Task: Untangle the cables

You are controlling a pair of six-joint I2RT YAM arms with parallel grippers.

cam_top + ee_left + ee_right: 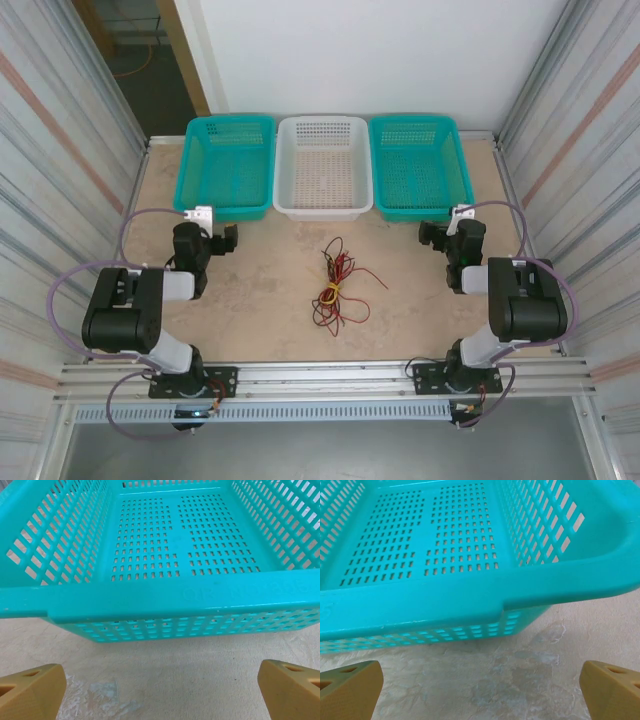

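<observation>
Red, black and yellow cables lie tangled on the table between my left gripper and right gripper, both spread wide and empty.

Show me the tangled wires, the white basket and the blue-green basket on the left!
tangled cables (331, 290), top view, middle of the bundle.
white basket (322, 208), top view, near rim.
left teal basket (240, 208), top view, near rim.
</observation>
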